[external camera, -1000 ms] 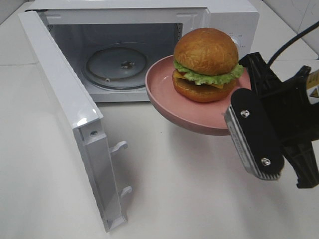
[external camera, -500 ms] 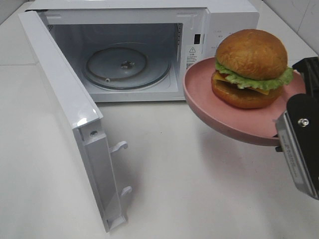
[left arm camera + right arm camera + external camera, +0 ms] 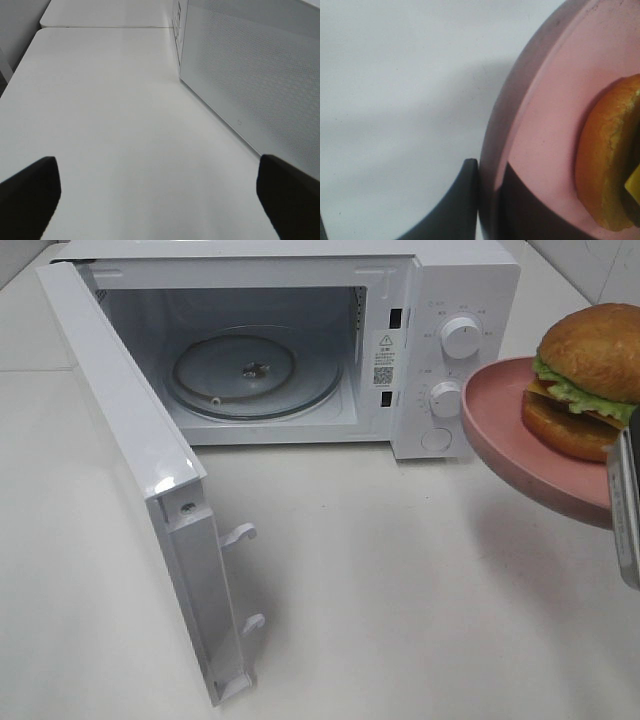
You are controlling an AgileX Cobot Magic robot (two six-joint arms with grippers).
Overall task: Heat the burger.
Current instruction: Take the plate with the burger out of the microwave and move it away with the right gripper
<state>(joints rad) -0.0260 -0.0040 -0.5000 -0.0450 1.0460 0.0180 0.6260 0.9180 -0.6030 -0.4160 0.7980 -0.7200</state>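
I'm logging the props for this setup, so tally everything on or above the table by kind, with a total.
Microwave: 1
Burger: 1
Pink plate: 1
Total: 3

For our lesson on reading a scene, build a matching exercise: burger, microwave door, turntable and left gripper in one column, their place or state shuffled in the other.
Things:
1. burger
2. microwave door
3. turntable
4. left gripper

States:
A. swung open
B. jaws wide, holding nothing
C. bare, inside the microwave
D. on the pink plate that the right gripper clamps by the rim

Pairs: 1-D, 2-A, 3-C, 4-B
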